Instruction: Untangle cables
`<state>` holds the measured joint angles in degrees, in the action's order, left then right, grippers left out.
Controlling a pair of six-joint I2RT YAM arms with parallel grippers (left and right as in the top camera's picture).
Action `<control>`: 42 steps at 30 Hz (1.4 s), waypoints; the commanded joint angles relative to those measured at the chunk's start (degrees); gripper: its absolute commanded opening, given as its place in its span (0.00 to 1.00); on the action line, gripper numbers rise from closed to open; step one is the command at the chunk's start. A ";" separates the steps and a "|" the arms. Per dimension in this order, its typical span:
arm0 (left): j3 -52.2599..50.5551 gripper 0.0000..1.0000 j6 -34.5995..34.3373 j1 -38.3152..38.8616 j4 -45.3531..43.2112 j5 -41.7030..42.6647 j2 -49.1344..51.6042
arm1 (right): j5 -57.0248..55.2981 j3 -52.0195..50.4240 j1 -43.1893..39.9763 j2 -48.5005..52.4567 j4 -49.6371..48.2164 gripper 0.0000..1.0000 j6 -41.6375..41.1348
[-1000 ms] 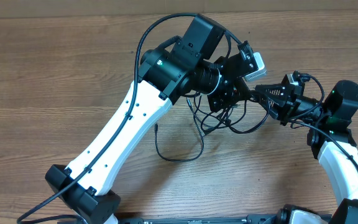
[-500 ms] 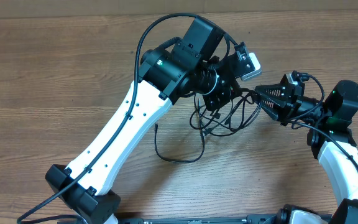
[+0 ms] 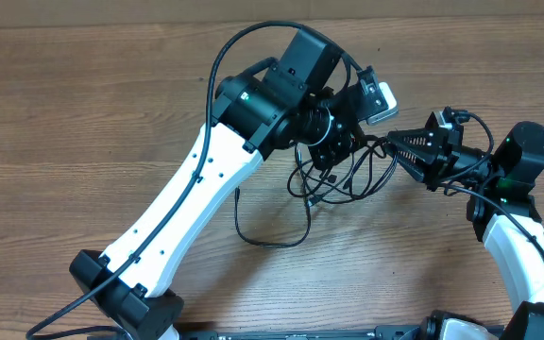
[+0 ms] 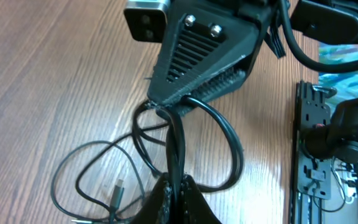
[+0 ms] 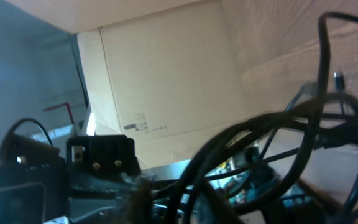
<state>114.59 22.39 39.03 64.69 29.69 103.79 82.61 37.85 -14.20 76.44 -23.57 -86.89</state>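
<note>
Thin glossy black cables point(image 4: 174, 149) curl over the grainy wooden table point(image 3: 83, 113).

Wooden table point(image 3: 83, 113). Black cables point(image 4: 235, 152) lie on it in loose loops beneath both pairs of jaws; one loop with a plug trails beyond the left jaws.

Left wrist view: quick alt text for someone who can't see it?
The left gripper, at bottom centre, is shut on black cables that rise to the tip of the right gripper above. Slack loops and a plug lie on the wooden table.
</note>
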 commanded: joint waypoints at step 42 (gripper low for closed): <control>0.63 1.00 2.82 2.10 0.83 6.69 1.25 | -9.62 0.44 1.18 -0.17 -25.20 0.04 -16.63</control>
<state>114.59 23.92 39.86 65.91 35.42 103.85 75.66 37.80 -13.96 76.47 -48.34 -103.31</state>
